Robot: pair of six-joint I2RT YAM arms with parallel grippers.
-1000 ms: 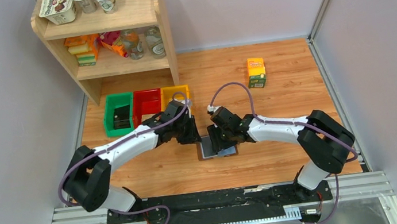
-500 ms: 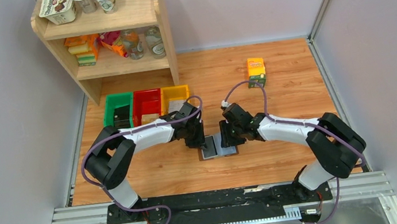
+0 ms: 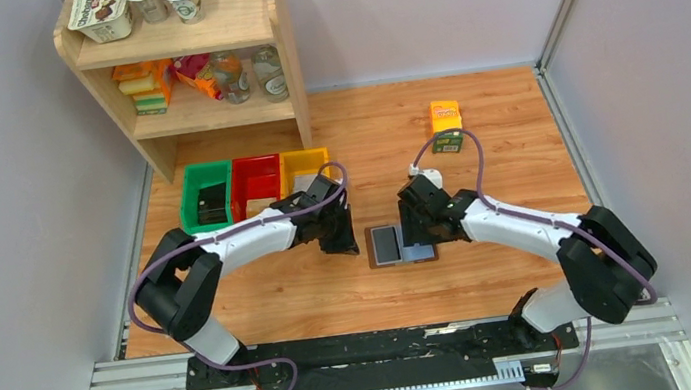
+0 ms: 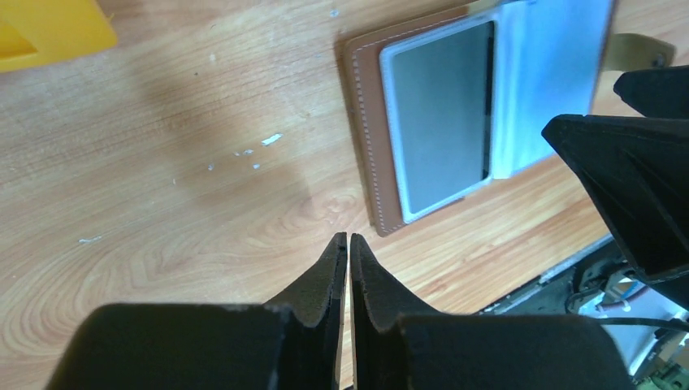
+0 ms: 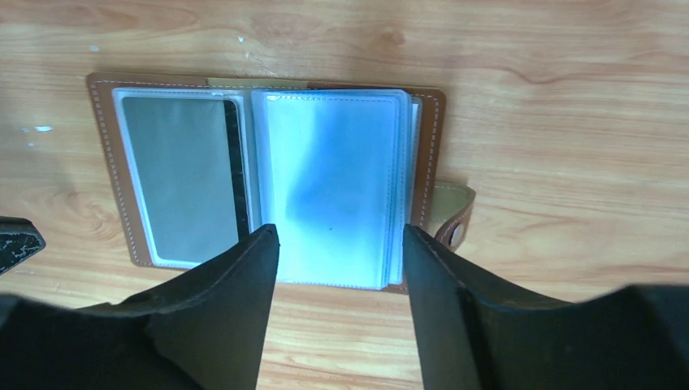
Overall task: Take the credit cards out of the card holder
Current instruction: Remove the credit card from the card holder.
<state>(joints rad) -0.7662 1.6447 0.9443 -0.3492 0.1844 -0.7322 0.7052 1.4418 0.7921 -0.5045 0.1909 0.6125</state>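
The brown card holder (image 3: pixel 432 243) lies open on the table. In the right wrist view (image 5: pixel 104 162) its left sleeve holds a dark grey credit card (image 5: pixel 179 175). Its right side shows pale blue clear sleeves (image 5: pixel 333 179) and a clasp tab (image 5: pixel 453 218). My right gripper (image 5: pixel 340 236) is open and empty, its fingers over the holder's near edge, straddling the blue sleeves. My left gripper (image 4: pixel 348 239) is shut and empty, just off the holder's (image 4: pixel 366 138) left corner. From above, the left gripper (image 3: pixel 346 243) is left of the card (image 3: pixel 386 245) and the right gripper (image 3: pixel 420 235) is over the holder.
Green (image 3: pixel 191 197), red (image 3: pixel 254 164) and yellow (image 3: pixel 301 157) bins stand in a row behind the left arm; a dark item lies in the green one and a light tan item in the red one. An orange-green carton (image 3: pixel 445 126) stands at the back right. A wooden shelf (image 3: pixel 193 64) with groceries is at the back left.
The card holder has slid to the right along with my right gripper. My left gripper has come off the holder but has hardly moved sideways.
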